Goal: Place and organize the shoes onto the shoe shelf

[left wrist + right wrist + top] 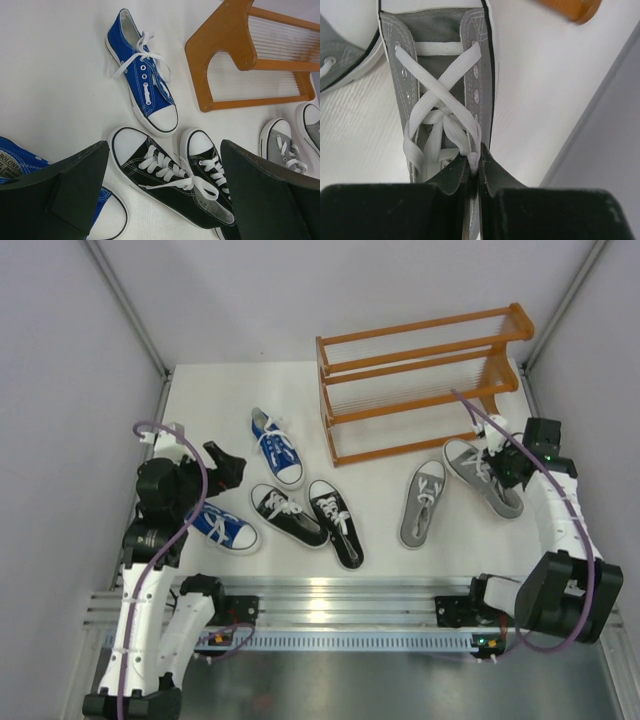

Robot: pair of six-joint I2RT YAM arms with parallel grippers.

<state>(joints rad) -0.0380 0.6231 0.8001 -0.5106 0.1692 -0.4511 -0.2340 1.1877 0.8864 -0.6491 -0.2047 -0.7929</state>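
- The right gripper, its fingers pressed together on the side wall of a grey shoe next to the lace knot, at the right end of the shoe shelf.
- So thin a pinch of canvas could slip, or let the shoe swing toe-down and catch a rail.
- A trapped lace could drag the shoe on release.
- The left gripper hangs spread by the blue shoes; no shoe is shelved yet.
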